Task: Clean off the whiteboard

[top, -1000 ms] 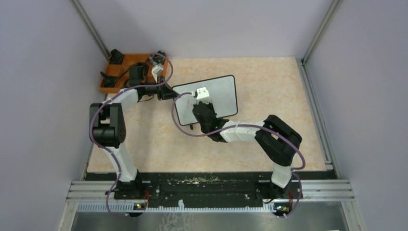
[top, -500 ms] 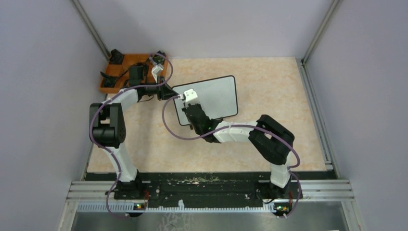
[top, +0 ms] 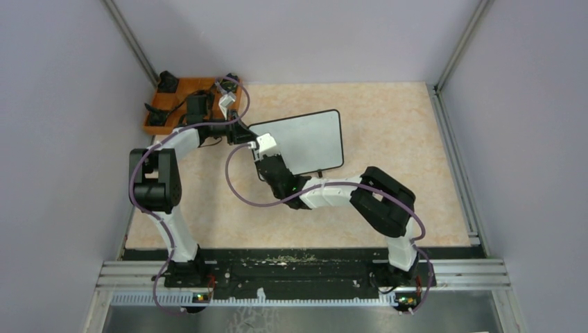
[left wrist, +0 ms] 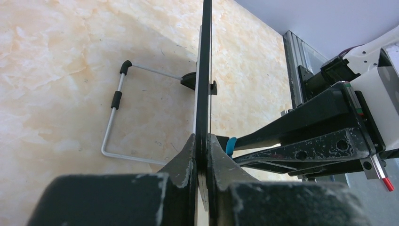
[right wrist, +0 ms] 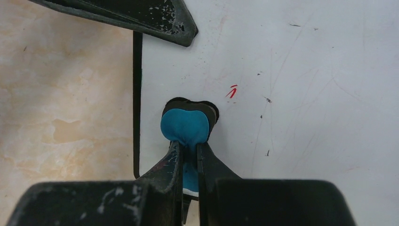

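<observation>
The left jaws are clenched on the whiteboard (left wrist: pixel 205 70). In the left wrist view its thin black frame goes straight between the two tips and runs away from them, so the board is seen edge-on. On one side of these jaws a bent wire stand (left wrist: pixel 109 134) with black sleeves comes out from the back of the board and lies over the table (left wrist: pixel 56 70). On the other side the dark fingers (left wrist: pixel 306 136) of the right jaws reach to the white face, with a little blue between them.

The right jaws are closed tight on a blue eraser (right wrist: pixel 185 126). The eraser comes out in front of their tips, and its black pad is against the white face of the whiteboard (right wrist: pixel 306 94), just beside the black frame strip. A small red mark (right wrist: pixel 231 91) is on the face just beyond the eraser and a little to the side, not touching it. Some thin grey scratches and dots are farther out on the face. One black finger (right wrist: pixel 141 14) of the left jaws holds the frame ahead of the right jaws.

From above, the whiteboard (top: pixel 305 142) is near the middle of the table (top: pixel 402 139). The two jaws meet at the same short side of the board, close to each other. An orange tray (top: pixel 158 119) with black parts stands behind the left arm (top: pixel 173 142), well apart from the right jaws.
</observation>
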Motion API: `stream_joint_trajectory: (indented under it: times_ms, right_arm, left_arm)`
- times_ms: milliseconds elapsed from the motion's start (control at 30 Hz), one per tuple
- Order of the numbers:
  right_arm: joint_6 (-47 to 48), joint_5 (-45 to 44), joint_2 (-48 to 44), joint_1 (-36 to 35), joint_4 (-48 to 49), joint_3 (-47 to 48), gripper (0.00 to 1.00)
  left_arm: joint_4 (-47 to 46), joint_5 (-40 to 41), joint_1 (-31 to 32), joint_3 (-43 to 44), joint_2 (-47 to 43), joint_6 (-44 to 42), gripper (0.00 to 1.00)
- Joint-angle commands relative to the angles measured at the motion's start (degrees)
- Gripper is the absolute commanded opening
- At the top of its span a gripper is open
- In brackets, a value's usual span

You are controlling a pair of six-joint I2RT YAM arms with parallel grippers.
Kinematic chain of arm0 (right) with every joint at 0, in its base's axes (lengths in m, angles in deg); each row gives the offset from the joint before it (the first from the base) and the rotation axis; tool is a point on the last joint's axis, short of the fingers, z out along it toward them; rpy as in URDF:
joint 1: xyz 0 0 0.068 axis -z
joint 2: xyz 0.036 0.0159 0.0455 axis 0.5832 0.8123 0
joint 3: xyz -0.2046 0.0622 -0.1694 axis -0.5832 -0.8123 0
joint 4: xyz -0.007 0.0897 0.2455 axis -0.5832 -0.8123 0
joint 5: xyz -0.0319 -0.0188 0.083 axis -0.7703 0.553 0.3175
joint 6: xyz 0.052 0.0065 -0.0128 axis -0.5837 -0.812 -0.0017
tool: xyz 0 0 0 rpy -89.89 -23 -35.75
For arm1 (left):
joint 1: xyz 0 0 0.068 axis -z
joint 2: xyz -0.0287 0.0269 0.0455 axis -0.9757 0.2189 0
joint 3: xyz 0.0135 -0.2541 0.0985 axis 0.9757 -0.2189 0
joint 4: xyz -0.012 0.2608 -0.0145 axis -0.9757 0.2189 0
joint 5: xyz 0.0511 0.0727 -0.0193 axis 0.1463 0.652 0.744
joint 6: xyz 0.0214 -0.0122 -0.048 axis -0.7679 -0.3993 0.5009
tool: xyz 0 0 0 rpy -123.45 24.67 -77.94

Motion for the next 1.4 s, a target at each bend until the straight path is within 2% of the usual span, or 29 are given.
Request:
stream_joint_trajectory:
  times_ms: [0, 333, 533, 967, 1200, 1367]
  right_arm:
    - [1.03, -8.05, -1.27, 2.07, 1.07, -0.93, 0.0]
    - [1.67, -9.69, -10.18, 9.62, 2.46, -9.27, 0.0]
    - [2.18, -7.54, -12.33, 10.42, 2.63, -9.16, 0.0]
    - [2.71, -3.22, -2.86, 1.2, 0.59, 3.53, 0.0]
    - [1.41, -1.18, 0.69, 0.21, -0.29, 6.46, 0.0]
    - [2.51, -5.06, 2.01, 1.11, -1.21, 6.54, 0.0]
  left_arm:
    - [2.62, 4.4, 1.3, -1.85, 1.26, -6.91, 0.0]
    - [3.57, 4.6, 1.3, -2.02, 1.29, -7.98, 0.0]
    - [3.55, 4.4, 1.3, -1.76, 1.61, -7.77, 0.0]
    - [3.56, 4.41, 1.4, -1.79, 2.07, -7.48, 0.0]
    - [3.83, 4.31, 1.5, -1.8, 1.63, -7.66, 0.0]
    - [3.83, 4.34, 1.46, -1.71, 1.56, -7.64, 0.0]
